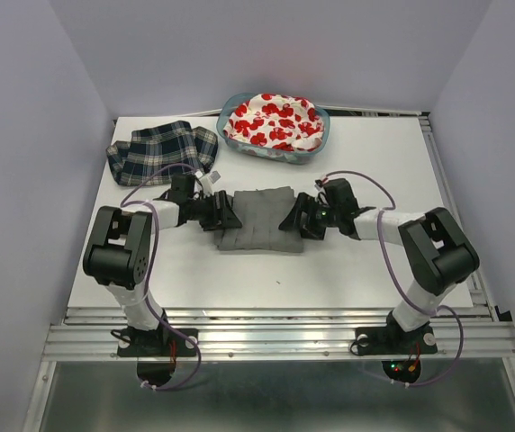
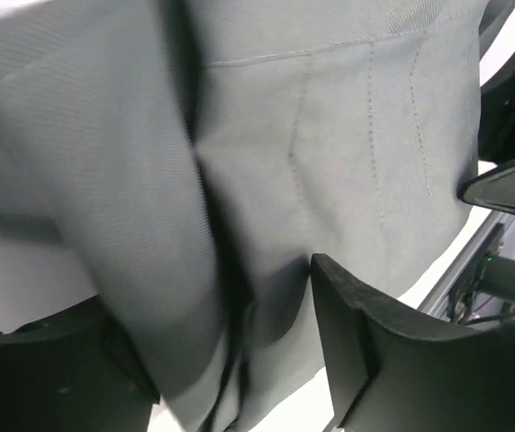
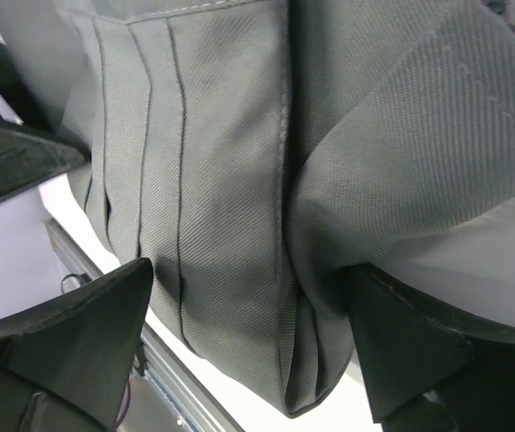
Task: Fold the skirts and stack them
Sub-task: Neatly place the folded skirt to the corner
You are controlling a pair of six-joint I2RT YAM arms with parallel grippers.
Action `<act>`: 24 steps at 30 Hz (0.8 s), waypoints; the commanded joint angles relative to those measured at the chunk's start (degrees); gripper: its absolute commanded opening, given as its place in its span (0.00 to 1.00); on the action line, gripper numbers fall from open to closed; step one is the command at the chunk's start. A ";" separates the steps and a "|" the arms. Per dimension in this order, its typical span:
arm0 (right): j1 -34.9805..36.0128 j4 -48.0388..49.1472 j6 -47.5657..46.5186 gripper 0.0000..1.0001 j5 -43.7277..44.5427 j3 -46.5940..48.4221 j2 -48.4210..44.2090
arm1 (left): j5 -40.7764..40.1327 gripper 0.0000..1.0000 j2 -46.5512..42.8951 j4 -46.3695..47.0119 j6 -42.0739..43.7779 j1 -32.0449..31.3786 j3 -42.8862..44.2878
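My left hand is sitting at the left edge of the grey pleated skirt, its fingers spread with a fold of the cloth between them. My right hand is mirroring it at the right edge, fingers likewise standing apart around a bunched hem. The grey skirt is lying flat in the middle of the tabletop, between the two hands.

At the far edge, the teal basket is holding the white skirt with red print, which is heaping up above its rim. The plaid skirt is lying rumpled on the tabletop just left of the basket, outside it.

From above, the wrists are covering both side edges of the grey skirt, so I am seeing only the upper fingertips there. The wrist cameras are showing them. Cloth is filling the gap between each pair of fingers, and they seem to be straddling it rather than clamping, though blur in the left wrist view is leaving that uncertain. Neither wrist view is taking in the basket or the plaid skirt.
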 commanded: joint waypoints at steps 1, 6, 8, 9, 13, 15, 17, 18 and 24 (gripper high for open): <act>2.31 -4.53 -2.39 0.78 4.83 3.14 2.50 | -4.68 0.61 -0.51 -1.80 -0.28 -1.65 0.84; 3.98 -10.40 -4.94 0.36 9.92 9.82 4.78 | -12.14 0.35 -3.59 -4.80 3.06 -1.21 3.65; 4.86 -11.83 -7.30 0.20 11.60 14.28 5.49 | -15.38 0.15 -6.39 -4.80 4.90 -1.21 4.18; 6.00 -12.27 -8.36 0.15 12.65 15.71 6.19 | -16.80 0.07 -7.19 -6.71 5.78 -1.30 4.53; 9.16 -14.29 -12.14 0.01 16.69 24.23 9.26 | -23.40 0.00 -9.91 -9.98 11.75 -1.30 7.25; 9.95 -14.82 -13.73 0.01 18.54 29.24 11.54 | -24.54 0.00 -12.36 -10.25 14.82 -1.30 7.87; 10.75 -14.82 -14.95 0.01 19.95 32.49 12.43 | -25.42 0.00 -14.65 -9.63 16.41 -1.30 8.13; 11.45 -14.56 -15.49 0.01 20.39 35.38 12.78 | -27.08 0.00 -15.89 -8.76 16.60 -1.30 8.22; 11.98 -11.40 -19.00 0.01 23.82 46.99 16.64 | -35.52 0.00 -23.89 -3.31 26.61 -0.95 11.29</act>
